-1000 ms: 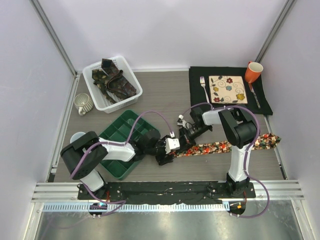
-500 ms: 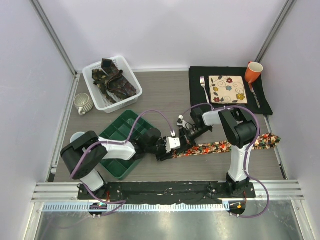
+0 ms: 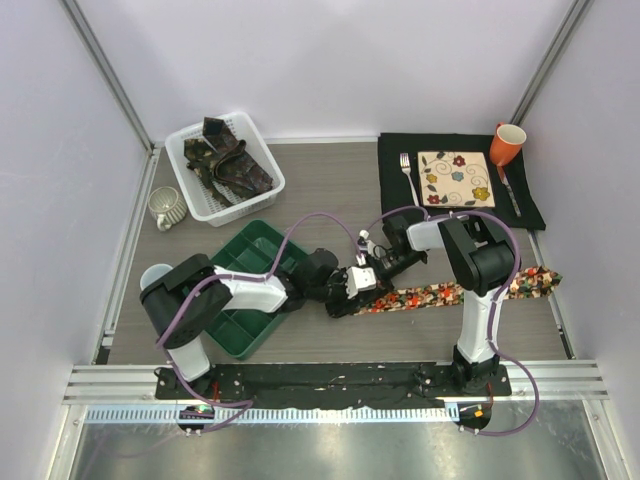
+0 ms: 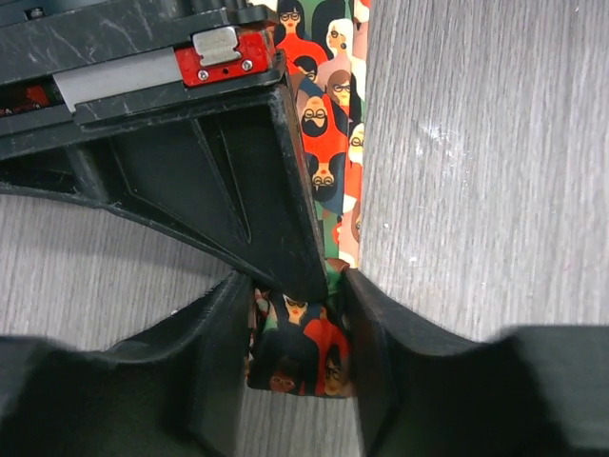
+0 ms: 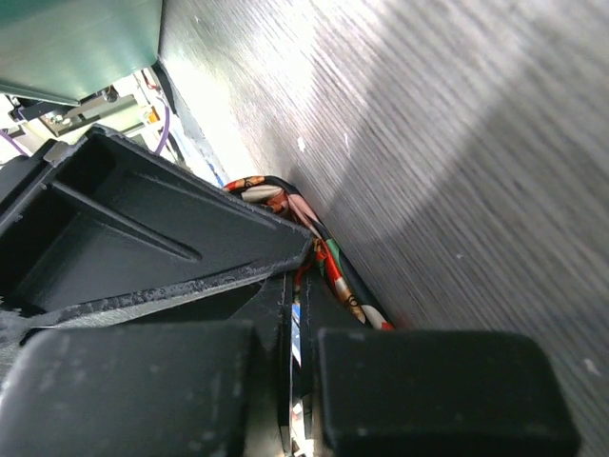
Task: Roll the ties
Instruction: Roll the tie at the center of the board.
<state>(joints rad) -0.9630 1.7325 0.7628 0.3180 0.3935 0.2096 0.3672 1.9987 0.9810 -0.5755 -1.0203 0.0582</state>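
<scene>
Two arms met over one red tie printed with women's faces, which lay flat along the near part of the table [image 3: 330, 190], its wide end towards the right edge and its narrow end at the middle. The left gripper [image 4: 297, 319] was clasped across that narrow end, one finger touching each edge of the fabric, and the tip of the other arm's finger sat in the same gap. The right gripper [image 5: 290, 357] was pinched closed on the same tie, with only a sliver of printed cloth showing between its pads. From above, both grippers sat just beside each other at the tie's left end.

One white basket [image 3: 202, 126] stood at the far left and held a heap of dark ties [image 3: 232, 165], too tangled to count. One green divided tray [image 3: 245, 255] lay near the left arm, between the basket and the near edge. There were two mugs: a grey one [image 3: 167, 207] beside the basket and an orange one [image 3: 507, 143] at the far right. One pale cup [image 3: 155, 274] showed partly behind the left arm. One black mat [image 3: 400, 150] carried one floral plate [image 3: 456, 179], with one fork [image 3: 409, 175] to its left.
</scene>
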